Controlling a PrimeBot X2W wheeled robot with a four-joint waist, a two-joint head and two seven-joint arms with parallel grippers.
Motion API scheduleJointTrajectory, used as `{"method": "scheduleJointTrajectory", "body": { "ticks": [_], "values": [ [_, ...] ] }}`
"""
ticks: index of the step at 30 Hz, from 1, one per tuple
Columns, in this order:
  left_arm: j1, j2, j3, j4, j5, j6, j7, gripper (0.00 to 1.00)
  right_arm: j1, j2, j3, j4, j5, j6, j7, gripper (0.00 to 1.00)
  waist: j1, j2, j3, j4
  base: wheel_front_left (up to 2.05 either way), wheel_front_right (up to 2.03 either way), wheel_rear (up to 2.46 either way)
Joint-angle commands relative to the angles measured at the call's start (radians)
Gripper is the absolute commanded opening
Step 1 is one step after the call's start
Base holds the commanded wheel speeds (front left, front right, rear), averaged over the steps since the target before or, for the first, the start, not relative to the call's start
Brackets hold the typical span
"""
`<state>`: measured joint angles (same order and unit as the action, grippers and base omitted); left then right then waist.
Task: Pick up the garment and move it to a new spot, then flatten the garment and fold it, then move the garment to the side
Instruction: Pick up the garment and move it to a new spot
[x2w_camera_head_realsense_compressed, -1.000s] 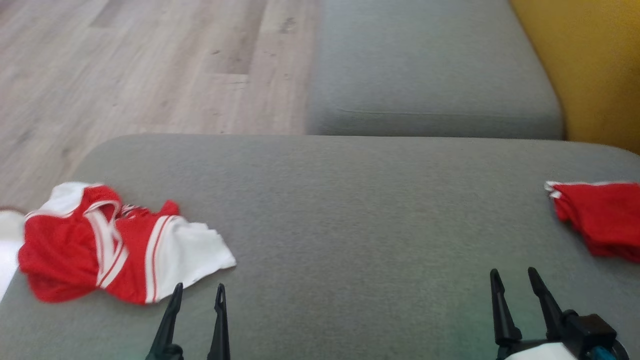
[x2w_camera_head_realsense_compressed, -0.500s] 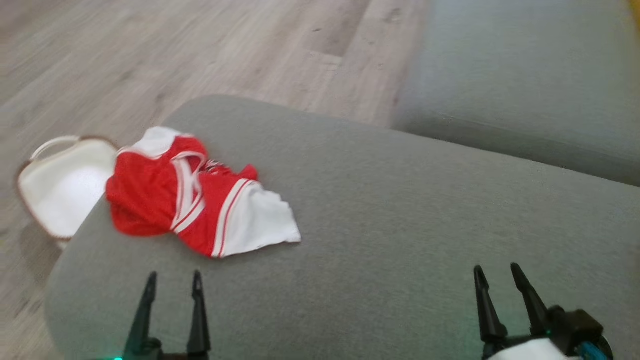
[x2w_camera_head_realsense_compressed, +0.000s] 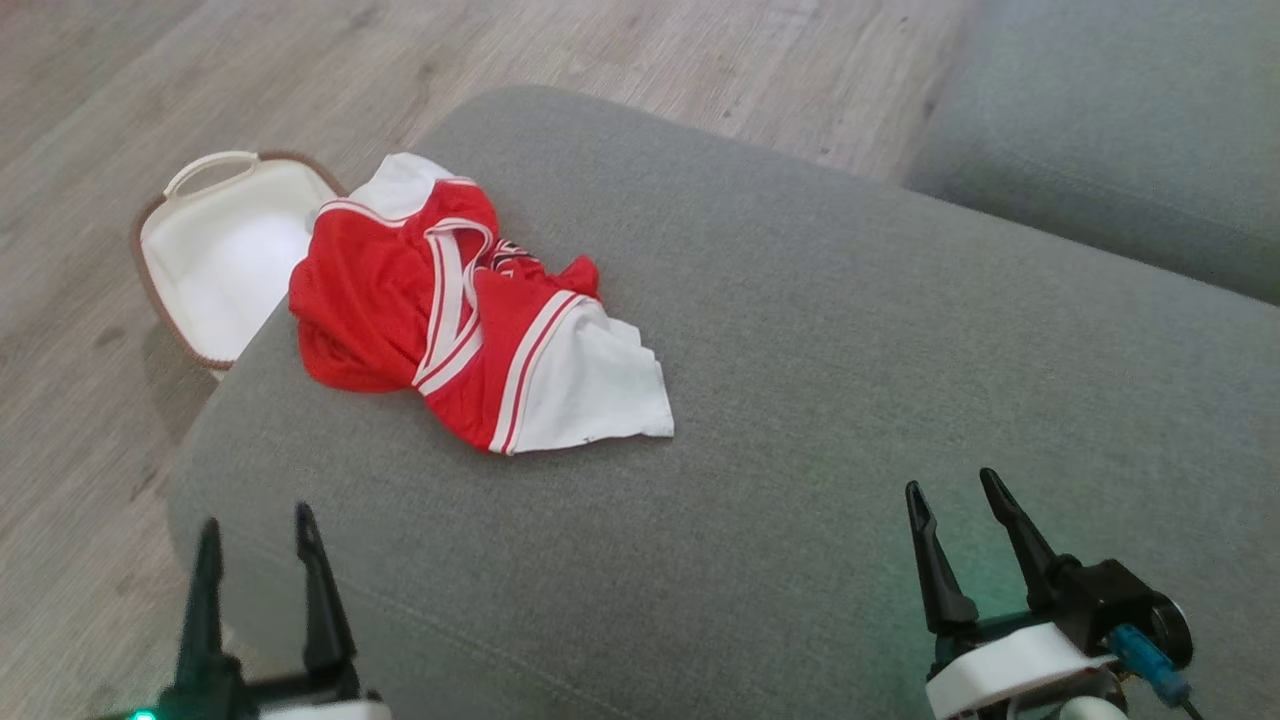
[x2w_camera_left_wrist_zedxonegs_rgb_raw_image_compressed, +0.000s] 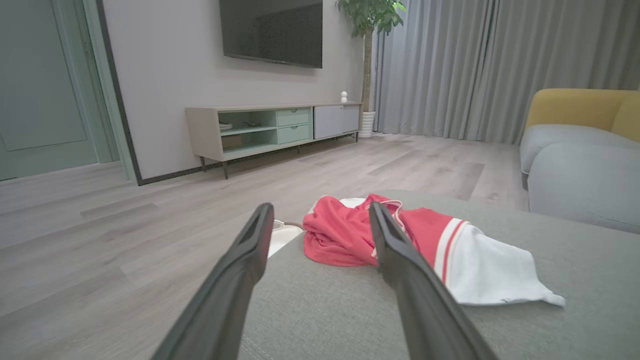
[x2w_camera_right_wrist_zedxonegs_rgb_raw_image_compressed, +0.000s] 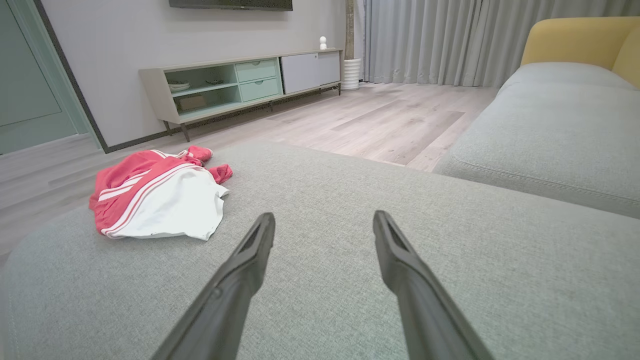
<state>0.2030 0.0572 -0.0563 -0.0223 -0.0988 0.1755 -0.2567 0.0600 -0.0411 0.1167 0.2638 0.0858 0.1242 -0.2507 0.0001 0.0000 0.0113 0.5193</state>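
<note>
Grippers first - left gripper has its fingers spread apart and nothing between them, low at the near-left corner of the head view, over the near-left edge of the grey cushion. Right gripper likewise stands apart and holds nothing, near right, above bare cushion. Neither has changed its spread over the last second.

What did change is the head view: it has swung to the left, so the whole scene has slid right in frame. That is camera motion, not the cloth moving. The garment, a red and white jersey in a crumpled heap, was at the left edge a second ago and now sits left of centre, on the far-left part of the cushion, white panel toward the near right. A white basket on the wood floor has come into view just beyond the cushion's left edge, close against the garment's far-left side. The left gripper looks further from the white hem than before - could be the arm or just the pan, hard to say with the blur in the earlier frames.

In the left wrist view the red heap lines up between the fingers, still ahead and apart from them. Reads as the robot turning to face the garment; the pickup has not started, and the left arm is the nearer one for the reach.
</note>
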Motion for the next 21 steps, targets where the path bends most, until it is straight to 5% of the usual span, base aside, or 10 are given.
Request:
{"method": "scheduleJointTrajectory", "body": {
  "ticks": [1,12,21],
  "values": [
    [-0.091,-0.006,0.052,-0.032,-0.003,-0.008,-0.005,1.0,-0.041,-0.009,0.014,-0.027,-0.019,0.007,-0.011,1.0,-0.0001,0.0,0.022,0.017,0.0,0.0,0.0],
    [-0.458,0.019,0.09,0.103,-0.007,-0.107,-0.005,1.0,-0.085,-0.093,-0.024,-0.097,-0.119,0.007,-0.011,1.0,-0.0001,0.0,0.247,0.014,0.0,0.0,0.0],
    [-0.936,0.116,0.092,0.584,-0.041,-0.198,0.126,1.0,-0.179,-0.219,0.016,-0.151,-0.151,0.007,0.006,1.0,-0.0001,0.0,0.429,-0.046,0.0,0.0,0.0]
  ]
}}
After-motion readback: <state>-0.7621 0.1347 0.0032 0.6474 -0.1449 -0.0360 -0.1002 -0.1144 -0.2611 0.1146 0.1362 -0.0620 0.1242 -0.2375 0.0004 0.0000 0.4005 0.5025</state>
